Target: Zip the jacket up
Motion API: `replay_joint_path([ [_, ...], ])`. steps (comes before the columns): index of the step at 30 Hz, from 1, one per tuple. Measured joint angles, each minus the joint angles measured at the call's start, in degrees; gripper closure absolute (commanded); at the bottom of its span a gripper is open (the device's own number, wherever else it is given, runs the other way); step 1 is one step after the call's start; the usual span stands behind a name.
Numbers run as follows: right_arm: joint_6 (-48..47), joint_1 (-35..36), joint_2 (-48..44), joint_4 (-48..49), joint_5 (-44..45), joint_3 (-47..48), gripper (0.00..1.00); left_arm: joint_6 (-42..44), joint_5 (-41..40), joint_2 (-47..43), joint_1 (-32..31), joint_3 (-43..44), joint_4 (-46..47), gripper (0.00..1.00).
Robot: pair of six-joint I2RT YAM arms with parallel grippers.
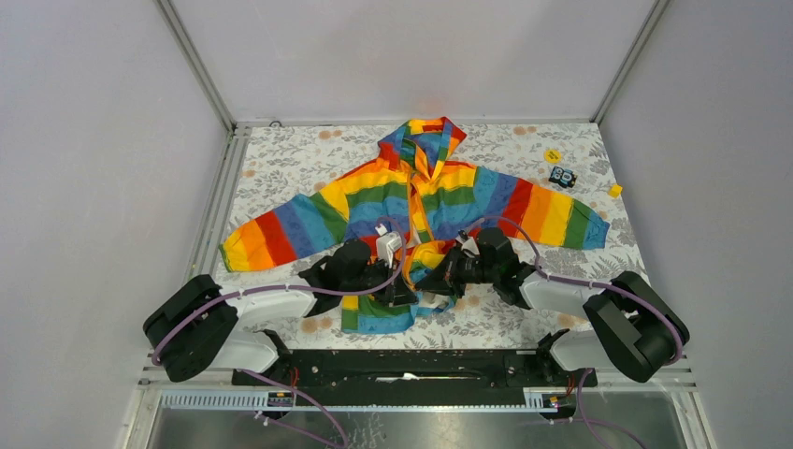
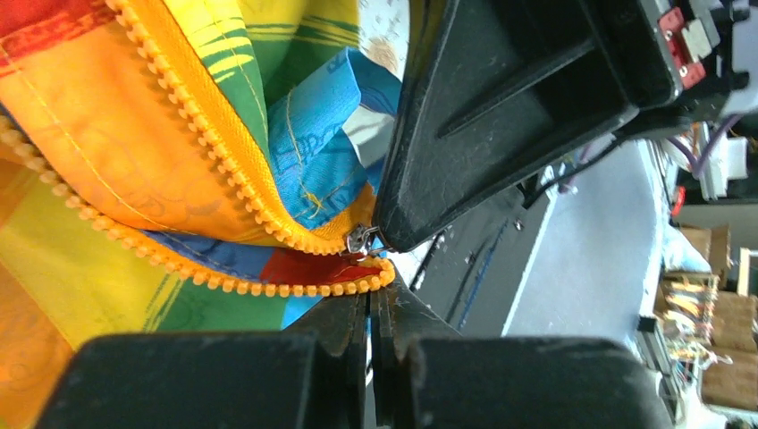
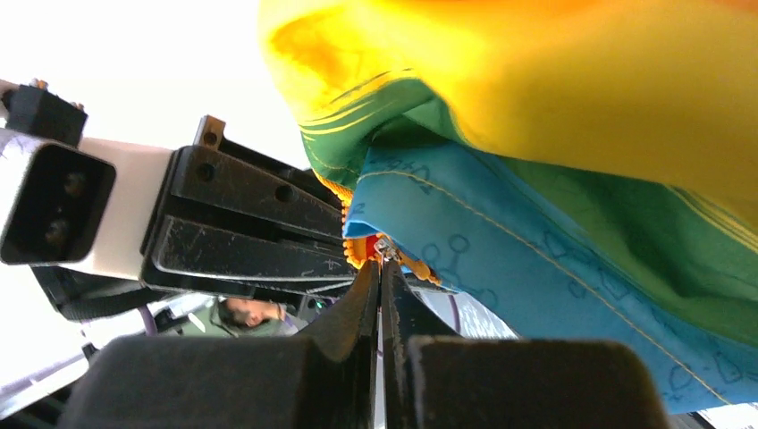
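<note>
The jacket (image 1: 355,201) lay flat on the table (image 1: 281,159), hood away from me. It was soft, light cloth that I judged would bunch unless held taut. My left gripper (image 2: 371,299) pinched the hem at the zipper's foot, and my right gripper (image 3: 380,268) nipped the slider (image 2: 360,239).

Grey walls (image 1: 93,112), floral-patterned table (image 1: 281,161).

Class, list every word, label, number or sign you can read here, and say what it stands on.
None can be read.
Yellow round disc: dark mark, too small to read.
Small black-and-blue object beside it: too small to read.
Jacket: faint printed outline shapes on blue fabric, no letters.
</note>
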Motion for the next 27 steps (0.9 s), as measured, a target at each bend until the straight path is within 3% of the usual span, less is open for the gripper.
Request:
replay_joint_path([
  [5,3.9,0.4,-1.1,-0.7,6.0,0.0,1.00,-0.5,-5.1,1.0,-0.3,0.4,1.0,0.99],
  [9,4.4,0.5,-4.7,-3.1,9.5,-0.1,1.00,-2.4,-8.9,-0.2,-1.2,0.7,0.6,0.66],
  [13,6.9,0.5,-8.9,-1.7,11.5,-0.6,1.00,-5.7,-11.8,-4.3,-2.4,-1.0,-2.0,0.51],
  [16,9.3,0.6,-11.0,-1.3,13.4,-2.5,1.00,-8.6,-14.2,-9.7,-2.7,-3.3,-4.0,0.21],
  [20,11.7,0.6,-12.6,-3.2,16.1,-3.8,1.00,-12.5,-18.9,-16.8,-4.8,-4.6,-7.2,0.18],
  [24,14.7,0.6,-14.5,-5.3,18.6,-3.8,1.00,-13.5,-32.5,-22.8,-14.1,-4.0,-11.5,0.26],
  [27,17.3,0.6,-15.4,-8.4,19.8,-3.7,1.00,-10.0,-44.5,-23.4,-22.6,-3.3,-12.5,0.22],
])
